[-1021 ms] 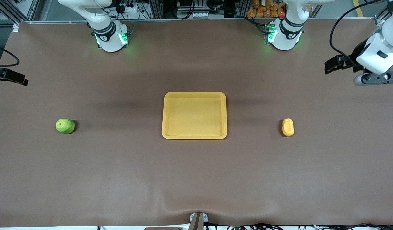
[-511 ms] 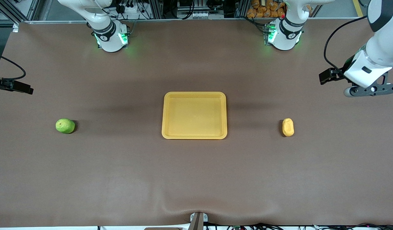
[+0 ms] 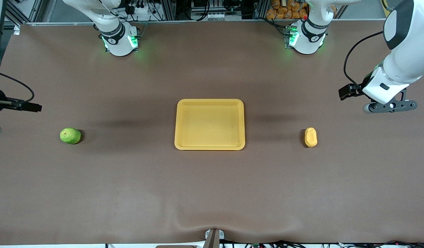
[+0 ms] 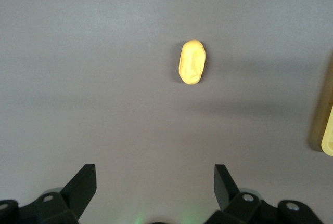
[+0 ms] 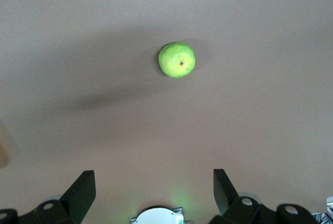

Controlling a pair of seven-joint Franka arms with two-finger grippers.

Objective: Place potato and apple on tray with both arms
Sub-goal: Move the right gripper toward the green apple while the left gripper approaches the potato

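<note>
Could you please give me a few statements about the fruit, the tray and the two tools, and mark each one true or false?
1. The tray holds nothing. True.
2. The apple lies toward the left arm's end of the table. False: it lies toward the right arm's end; the potato lies toward the left arm's.
3. The left tool is open with nothing in it. True.
4. The right tool grips the apple. False: it is open, and the apple sits on the table.
5. The potato touches the tray. False: bare table separates them.
</note>
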